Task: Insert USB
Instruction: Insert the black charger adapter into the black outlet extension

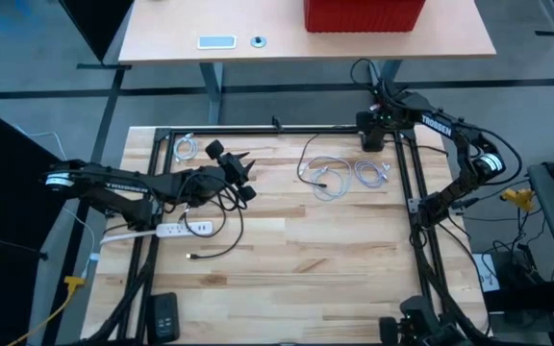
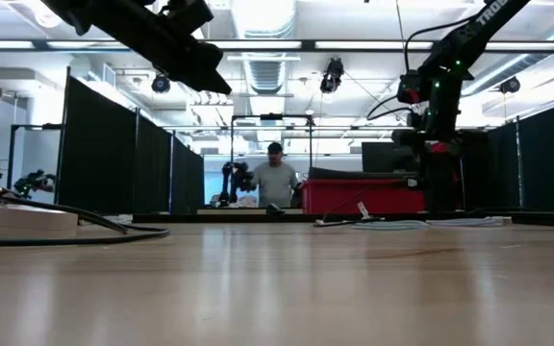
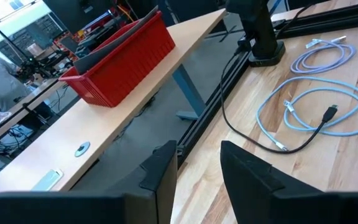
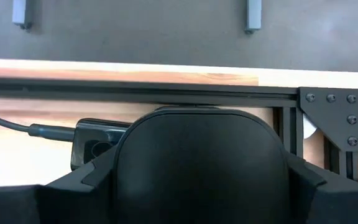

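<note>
In the high view a white power strip point(image 1: 174, 230) lies flat near the table's left edge; the low view has the strip point(image 2: 22, 219) at far left. A black cable loops past it, and its plug end point(image 1: 192, 257) rests on the wood just nearer than the strip. My left gripper point(image 1: 242, 175) hovers open above the table, to the right of the strip and holding nothing; the left wrist view shows its two fingers point(image 3: 197, 158) apart. My right arm is moving slowly at the far right corner with its gripper point(image 1: 373, 133) pointing down.
Pale coiled cables point(image 1: 330, 178) point(image 3: 319, 109) and another coil point(image 1: 371, 173) lie mid-table toward the far right, with a black plug point(image 3: 331, 113) among them. A small coil point(image 1: 186, 147) sits far left. A black frame rail point(image 1: 287, 128) lines the far edge. A red bin point(image 3: 120, 59) stands on the desk beyond.
</note>
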Available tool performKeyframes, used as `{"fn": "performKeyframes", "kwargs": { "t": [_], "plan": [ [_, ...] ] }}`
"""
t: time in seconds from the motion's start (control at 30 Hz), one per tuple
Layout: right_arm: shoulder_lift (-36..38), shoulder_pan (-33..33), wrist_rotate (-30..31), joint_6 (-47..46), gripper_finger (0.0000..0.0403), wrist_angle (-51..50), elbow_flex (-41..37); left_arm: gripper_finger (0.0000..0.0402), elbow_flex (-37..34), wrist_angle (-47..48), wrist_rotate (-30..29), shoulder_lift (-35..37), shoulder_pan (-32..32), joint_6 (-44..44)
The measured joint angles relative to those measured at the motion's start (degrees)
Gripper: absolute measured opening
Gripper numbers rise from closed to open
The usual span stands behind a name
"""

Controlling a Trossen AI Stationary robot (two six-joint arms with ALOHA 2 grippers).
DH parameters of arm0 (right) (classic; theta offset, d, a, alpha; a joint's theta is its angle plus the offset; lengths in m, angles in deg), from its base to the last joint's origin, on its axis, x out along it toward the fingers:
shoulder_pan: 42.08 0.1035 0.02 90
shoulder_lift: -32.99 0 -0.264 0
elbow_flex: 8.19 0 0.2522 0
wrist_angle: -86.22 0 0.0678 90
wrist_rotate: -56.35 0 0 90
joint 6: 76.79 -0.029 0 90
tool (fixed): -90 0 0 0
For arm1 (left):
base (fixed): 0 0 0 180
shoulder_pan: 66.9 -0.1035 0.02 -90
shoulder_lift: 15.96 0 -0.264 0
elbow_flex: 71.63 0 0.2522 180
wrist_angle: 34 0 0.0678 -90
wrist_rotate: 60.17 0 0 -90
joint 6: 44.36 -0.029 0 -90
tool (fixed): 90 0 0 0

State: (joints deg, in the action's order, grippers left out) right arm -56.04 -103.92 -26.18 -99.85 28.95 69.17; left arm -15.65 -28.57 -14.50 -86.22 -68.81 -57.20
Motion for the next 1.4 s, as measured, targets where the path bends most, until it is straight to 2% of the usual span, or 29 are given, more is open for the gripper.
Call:
{"fn": "performKeyframes", "kwargs": {
  "t": [0.37,0.5,0.6,0.87,1.17,1.4],
  "plan": [
    [5.7,0.2,-1.4,0.5,0.0263,-1.7,-0.5,0.012,0.0,0.0,1.9,0.0,0.0,0.0],
    [5.7,0.1,-1.0,0.0,0.0301,-0.8,-0.6,0.0123,0.0,0.1,2.1,0.0,0.0,0.3],
    [5.3,0.1,-0.4,-0.5,0.0314,-0.2,-0.7,0.0119,0.0,0.1,2.1,0.0,0.0,0.5],
    [5.6,0.1,-0.2,-0.5,0.0299,0.9,-1.2,0.0106,0.0,0.4,3.1,0.0,0.0,0.9],
    [6.4,0.1,0.4,-0.3,0.0289,1.9,-1.1,0.0115,0.0,0.4,3.1,0.0,0.0,0.8],
    [6.7,0.9,3.2,-0.2,0.0286,2.1,-1.1,0.0112,0.0,1.8,3.0,0.0,0.0,0.7]
  ]
}}
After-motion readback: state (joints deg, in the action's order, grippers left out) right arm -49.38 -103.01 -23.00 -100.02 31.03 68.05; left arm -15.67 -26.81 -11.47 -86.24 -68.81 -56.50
